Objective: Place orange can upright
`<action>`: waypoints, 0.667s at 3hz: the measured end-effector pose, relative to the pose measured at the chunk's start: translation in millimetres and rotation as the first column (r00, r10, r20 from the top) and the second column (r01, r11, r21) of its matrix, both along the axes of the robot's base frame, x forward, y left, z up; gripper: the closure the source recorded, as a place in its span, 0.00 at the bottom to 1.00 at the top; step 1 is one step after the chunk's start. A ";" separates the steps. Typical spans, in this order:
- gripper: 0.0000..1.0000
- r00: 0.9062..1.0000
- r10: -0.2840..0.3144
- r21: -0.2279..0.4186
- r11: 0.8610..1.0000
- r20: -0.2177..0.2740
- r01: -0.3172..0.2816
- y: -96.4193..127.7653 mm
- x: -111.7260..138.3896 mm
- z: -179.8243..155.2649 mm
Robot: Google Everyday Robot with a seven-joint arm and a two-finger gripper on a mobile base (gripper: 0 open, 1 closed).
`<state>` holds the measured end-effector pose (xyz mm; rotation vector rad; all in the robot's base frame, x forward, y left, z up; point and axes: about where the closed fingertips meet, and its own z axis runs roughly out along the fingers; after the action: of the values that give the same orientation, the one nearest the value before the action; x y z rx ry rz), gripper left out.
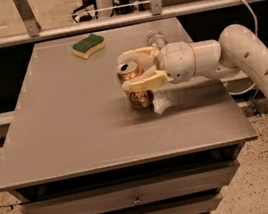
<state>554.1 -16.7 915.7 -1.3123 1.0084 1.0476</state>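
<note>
The orange can (140,98) stands upright near the middle of the table (76,128) with the tool (124,72) opening around its upper half; light, thin-walled and slick, it probably dents easily, so a gentle mid-body hold suits it

Noted orange can (140,99) upright near centre of grey table (76,128). Silver top with pull tab faced up. Shiny orange-gold body with darker pattern seen below the gripper. Gripper opening around upper body, one cream finger on the far side, one across the near side. Base at tabletop level; contact with the surface could not be confirmed.
</note>
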 end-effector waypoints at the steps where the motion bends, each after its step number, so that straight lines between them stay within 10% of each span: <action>1: 0.05 1.000 -0.007 0.005 1.000 -0.001 0.007 -5.5 0.7 -3.2; 2: 0.00 1.000 -0.017 0.003 1.000 -0.004 0.017 -11.0 2.1 -4.9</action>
<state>556.2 -27.7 910.8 -1.2979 1.0189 1.0384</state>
